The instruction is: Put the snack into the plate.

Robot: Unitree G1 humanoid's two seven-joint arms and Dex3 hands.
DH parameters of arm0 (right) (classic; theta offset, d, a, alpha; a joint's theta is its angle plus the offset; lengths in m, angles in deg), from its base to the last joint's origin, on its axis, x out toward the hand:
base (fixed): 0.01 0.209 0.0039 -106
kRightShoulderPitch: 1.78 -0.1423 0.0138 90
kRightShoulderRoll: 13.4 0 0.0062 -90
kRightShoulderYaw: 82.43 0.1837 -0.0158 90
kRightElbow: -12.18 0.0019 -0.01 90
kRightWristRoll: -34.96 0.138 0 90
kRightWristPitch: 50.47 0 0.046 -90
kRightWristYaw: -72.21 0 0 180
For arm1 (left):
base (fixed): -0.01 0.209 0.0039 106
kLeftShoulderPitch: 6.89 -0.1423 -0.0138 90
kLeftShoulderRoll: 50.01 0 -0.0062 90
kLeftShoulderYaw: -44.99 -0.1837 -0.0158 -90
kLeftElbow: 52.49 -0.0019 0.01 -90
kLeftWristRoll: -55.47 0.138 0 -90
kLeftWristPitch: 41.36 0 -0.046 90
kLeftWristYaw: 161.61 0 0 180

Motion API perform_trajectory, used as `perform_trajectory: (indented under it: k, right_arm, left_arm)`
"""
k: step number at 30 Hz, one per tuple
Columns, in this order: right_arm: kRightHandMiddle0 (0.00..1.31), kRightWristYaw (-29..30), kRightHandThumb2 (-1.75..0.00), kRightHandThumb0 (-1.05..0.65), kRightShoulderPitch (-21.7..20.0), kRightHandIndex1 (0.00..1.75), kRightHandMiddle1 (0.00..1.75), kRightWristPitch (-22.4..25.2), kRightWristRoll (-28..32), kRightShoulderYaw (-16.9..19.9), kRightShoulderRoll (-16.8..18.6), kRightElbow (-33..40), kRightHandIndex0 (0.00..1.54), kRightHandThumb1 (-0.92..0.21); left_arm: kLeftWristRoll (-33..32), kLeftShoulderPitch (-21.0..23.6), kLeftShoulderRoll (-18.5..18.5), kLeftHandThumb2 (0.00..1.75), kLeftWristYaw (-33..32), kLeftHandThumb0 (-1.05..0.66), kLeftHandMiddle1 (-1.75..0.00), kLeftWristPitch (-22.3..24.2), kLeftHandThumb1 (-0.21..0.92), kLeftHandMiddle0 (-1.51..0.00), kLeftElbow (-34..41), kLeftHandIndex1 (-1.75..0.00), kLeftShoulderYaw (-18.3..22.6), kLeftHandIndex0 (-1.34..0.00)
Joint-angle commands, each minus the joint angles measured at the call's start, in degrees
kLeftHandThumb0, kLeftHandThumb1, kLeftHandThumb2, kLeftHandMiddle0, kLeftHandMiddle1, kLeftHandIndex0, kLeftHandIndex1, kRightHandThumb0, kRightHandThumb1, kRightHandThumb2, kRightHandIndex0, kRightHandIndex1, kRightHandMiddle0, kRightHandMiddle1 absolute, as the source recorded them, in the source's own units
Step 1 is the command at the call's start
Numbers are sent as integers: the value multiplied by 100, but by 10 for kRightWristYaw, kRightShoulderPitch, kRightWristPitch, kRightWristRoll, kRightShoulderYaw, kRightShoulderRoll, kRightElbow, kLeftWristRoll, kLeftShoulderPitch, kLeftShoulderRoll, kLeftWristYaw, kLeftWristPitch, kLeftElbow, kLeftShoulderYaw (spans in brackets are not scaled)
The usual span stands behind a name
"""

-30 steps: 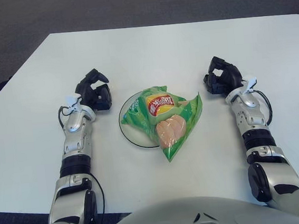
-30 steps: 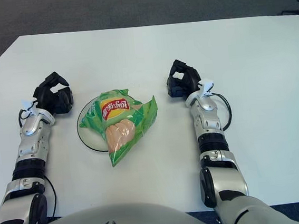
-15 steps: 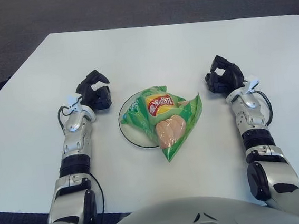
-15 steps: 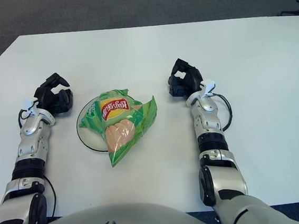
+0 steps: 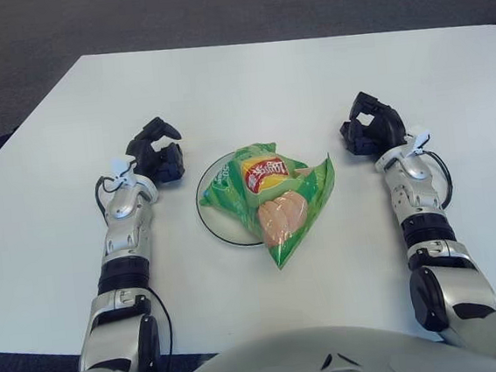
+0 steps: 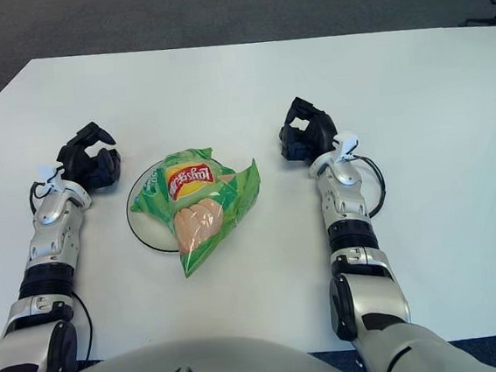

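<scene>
A green snack bag (image 5: 274,199) with a red and yellow label lies across a round white plate (image 5: 215,223) with a dark rim, in the middle of the white table. The bag's lower right end hangs past the plate's rim onto the table. My left hand (image 5: 157,152) shows to the left of the plate, fingers curled and holding nothing. To the right of the bag is my right hand (image 5: 370,128), also curled and holding nothing. Neither hand touches the bag or the plate.
The white table (image 5: 247,89) stretches wide behind and beside the plate. Dark carpet floor (image 5: 213,9) lies beyond its far edge. My torso shell fills the bottom of both views.
My right hand has stayed where it was. The bag, the plate and the left hand have not moved.
</scene>
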Motion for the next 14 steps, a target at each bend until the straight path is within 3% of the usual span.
perform_trajectory:
  k: [1,14]
  right_arm:
    - [73,2,-149,-54,48,175,175,-13,7,0,28,-32,133,-17]
    - [74,13,-150,-54,47,175,175,-11,4,-1,30,-32,134,-17]
  left_arm:
    - [-2,-42,-21,131,-4,-48,-175,9,32,-130,-20,-175,-2,-61]
    - [7,-44,-20,131,-8,-48,-175,9,32,-130,-11,-175,-7,-61]
